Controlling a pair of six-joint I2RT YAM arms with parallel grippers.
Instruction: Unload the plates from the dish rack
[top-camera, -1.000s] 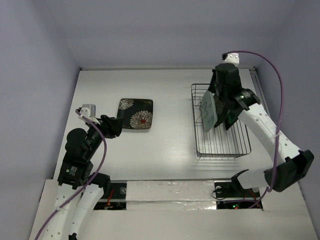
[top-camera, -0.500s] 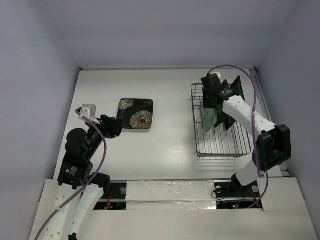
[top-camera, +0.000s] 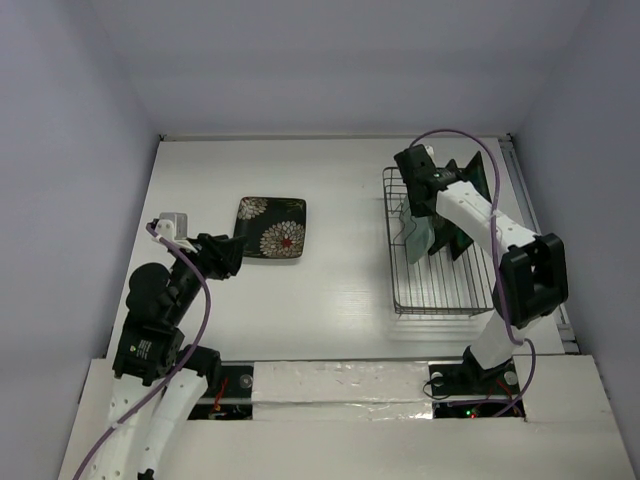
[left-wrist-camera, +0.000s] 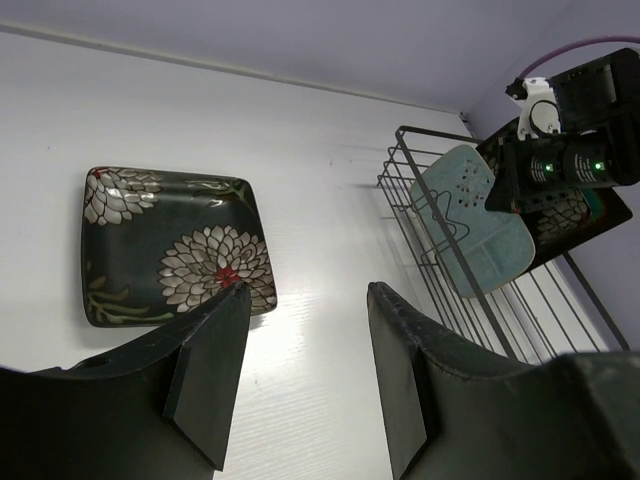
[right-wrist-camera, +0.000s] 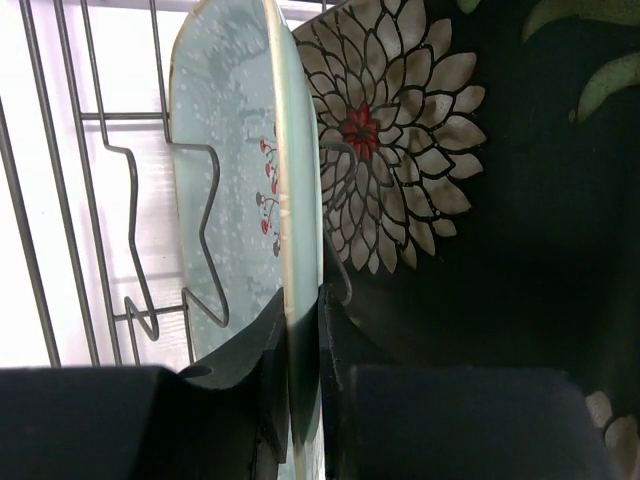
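Observation:
The grey wire dish rack (top-camera: 445, 292) stands at the right of the table. A pale mint-green plate (top-camera: 414, 236) (right-wrist-camera: 235, 170) stands on edge between its dividers. Behind it a dark flower-patterned plate (right-wrist-camera: 420, 150) (top-camera: 470, 182) leans upright. My right gripper (right-wrist-camera: 303, 312) (top-camera: 420, 200) is shut on the mint-green plate's rim, one finger on each face. Another dark flower-patterned plate (top-camera: 271, 227) (left-wrist-camera: 170, 250) lies flat on the table at the left. My left gripper (left-wrist-camera: 305, 300) (top-camera: 230, 254) hovers open just in front of that plate, with nothing between its fingers.
The rack's bent wire dividers (right-wrist-camera: 205, 250) cross in front of the mint-green plate. The right arm's purple cable (top-camera: 450, 140) arcs over the rack's far end. The back wall runs just behind the rack and a side wall stands at its right.
The right arm has dropped from above the rack to its far end, and its jaws have closed onto the mint-green plate's rim. The left arm has barely shifted.

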